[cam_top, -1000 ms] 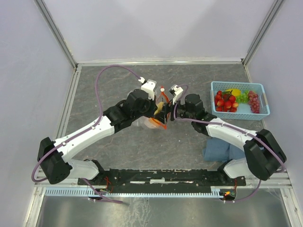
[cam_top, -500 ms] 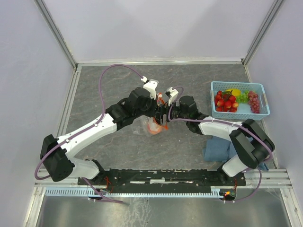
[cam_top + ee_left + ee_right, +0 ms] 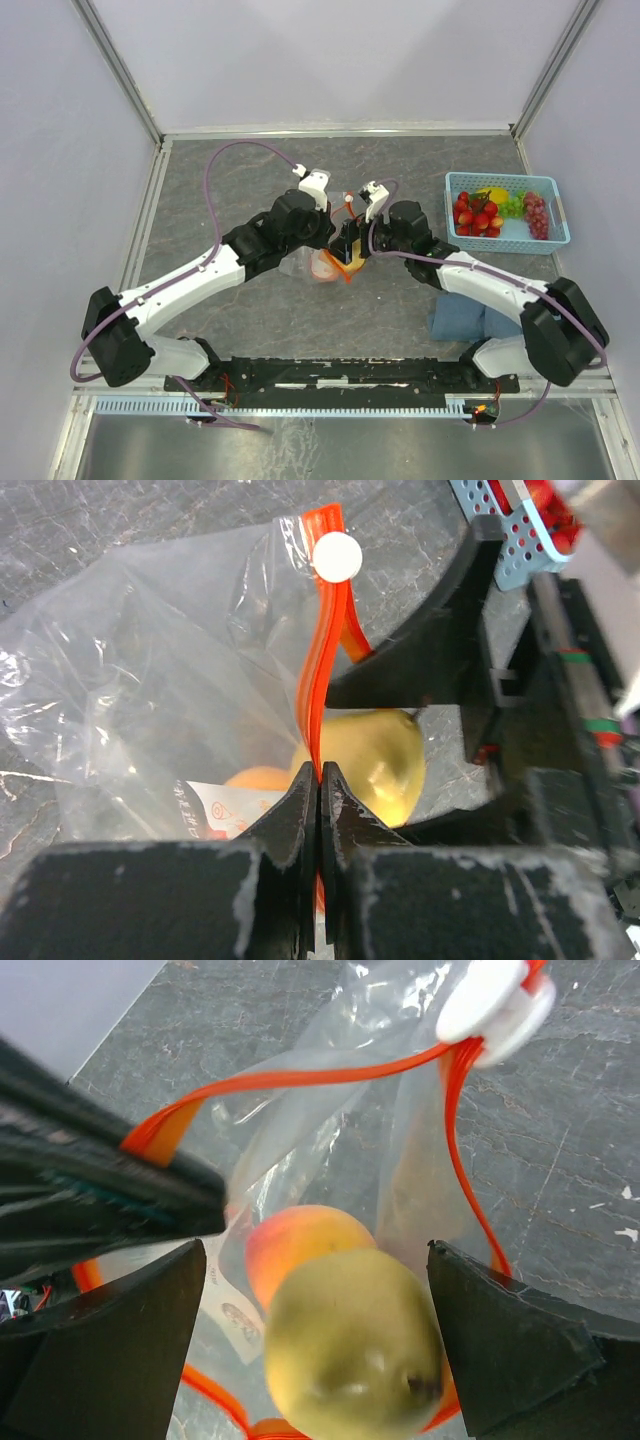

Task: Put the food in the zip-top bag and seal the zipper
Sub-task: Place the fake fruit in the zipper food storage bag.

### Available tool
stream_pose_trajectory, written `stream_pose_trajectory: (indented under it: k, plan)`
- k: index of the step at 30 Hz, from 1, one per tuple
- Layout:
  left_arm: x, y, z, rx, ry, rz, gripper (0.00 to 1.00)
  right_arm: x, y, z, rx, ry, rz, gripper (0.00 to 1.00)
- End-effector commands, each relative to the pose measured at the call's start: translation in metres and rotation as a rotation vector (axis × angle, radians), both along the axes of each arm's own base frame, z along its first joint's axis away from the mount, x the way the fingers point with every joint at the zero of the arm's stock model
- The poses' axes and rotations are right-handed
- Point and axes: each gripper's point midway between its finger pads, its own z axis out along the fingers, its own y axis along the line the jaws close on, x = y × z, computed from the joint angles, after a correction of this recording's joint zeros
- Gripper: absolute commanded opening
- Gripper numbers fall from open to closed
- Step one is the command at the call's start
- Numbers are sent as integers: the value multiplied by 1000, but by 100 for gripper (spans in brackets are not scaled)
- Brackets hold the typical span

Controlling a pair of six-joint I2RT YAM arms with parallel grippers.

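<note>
step: loading food | left claw [image 3: 318, 780] clenched on zipper [image 3: 322, 630], holding zip-top bag [image 3: 130, 680] open mid-counter [image 3: 250, 170], peach [image 3: 295, 1245] inside | right claw [image 3: 318, 1330] released, yellow fruit [image 3: 350, 1350] at the mouth | next, i judge: push yellow fruit fully in, then seal zipper

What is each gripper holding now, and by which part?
The left gripper pinches the zip-top bag by its zipper. The right gripper is open, holding nothing.

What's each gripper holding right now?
Left gripper: closed on the zipper.
Right gripper: open, holding nothing; a yellow fruit is just below its jaws, inside the bag.
</note>
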Motion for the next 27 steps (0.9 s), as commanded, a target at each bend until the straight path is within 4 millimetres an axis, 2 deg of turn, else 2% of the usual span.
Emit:
stream_pose_trajectory:
  k: [1, 6, 10, 16, 19, 22, 27]
  plan:
    - [11, 2, 30, -99, -64, 82, 3, -5, -12, 30, -43, -48, -13, 99]
    - [12, 1, 28, -121, -36, 105, 3, -5, -31, 30, -98, -55, -87, 100]
    - [9, -6, 27, -180, 1, 94, 3, -5, -31, 32, -104, -25, -92, 98]
    - [14, -2, 26, -215, 27, 128, 3, -10, -44, 84, -53, -69, -154, 100]
    - [17, 1, 23, -224, 40, 146, 3, -9, -60, 96, -72, -74, -226, 100]
    - [18, 2, 21, -235, 52, 147, 3, -10, -76, 91, -112, -78, -287, 98]
    - [17, 2, 21, -261, 69, 138, 3, -11, -104, 45, -268, 12, -391, 87]
